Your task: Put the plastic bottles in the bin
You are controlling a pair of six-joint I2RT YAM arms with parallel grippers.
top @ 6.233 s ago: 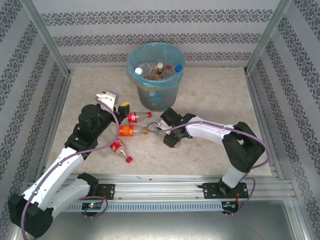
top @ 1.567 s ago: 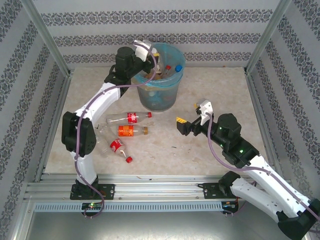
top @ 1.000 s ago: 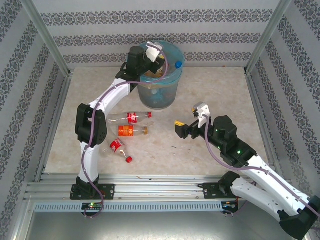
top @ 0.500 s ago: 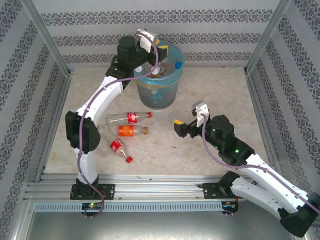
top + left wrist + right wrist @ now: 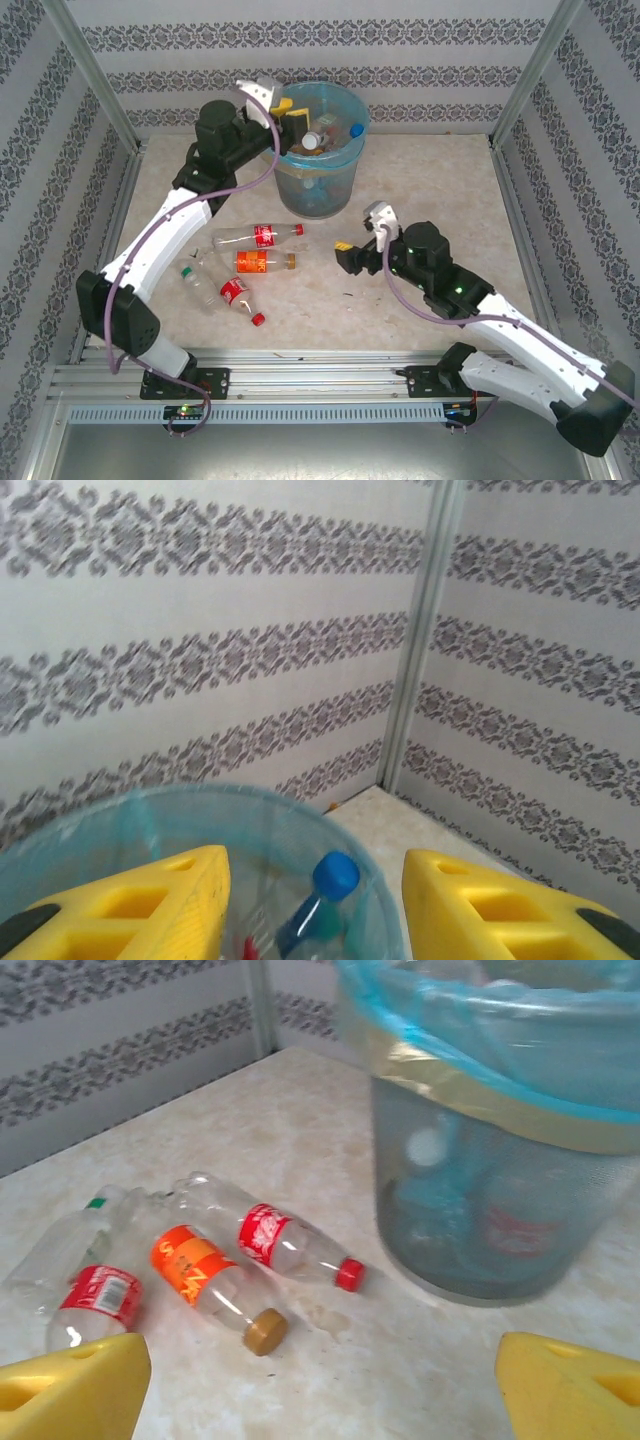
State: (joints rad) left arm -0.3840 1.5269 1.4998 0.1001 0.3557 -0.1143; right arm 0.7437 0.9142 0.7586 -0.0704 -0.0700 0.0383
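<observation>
The bin [image 5: 318,170], grey-blue with a light-blue bag, stands at the back centre and holds several plastic bottles. My left gripper [image 5: 280,112] hovers at its left rim, open and holding nothing. In the left wrist view a blue-capped bottle [image 5: 322,894] lies inside the bin [image 5: 120,820], below the left gripper [image 5: 315,910]. Several bottles lie on the table: a red-label one [image 5: 258,236], an orange-label one [image 5: 262,262], another red-label one [image 5: 232,292] and a clear one [image 5: 193,279]. My right gripper [image 5: 346,256] is open, just right of them. From the right gripper [image 5: 320,1400], the red-label bottle [image 5: 280,1243] and the orange-label bottle [image 5: 212,1283] lie ahead.
The cell is closed in by patterned walls and metal posts [image 5: 95,95]. A rail [image 5: 320,375] runs along the near edge. Bare tabletop [image 5: 440,190] lies right of the bin. The bin [image 5: 500,1160] stands close on the right in the right wrist view.
My left gripper has drawn back leftward from above the bin to its left rim. The right gripper has slid left toward the bottles on the table.
</observation>
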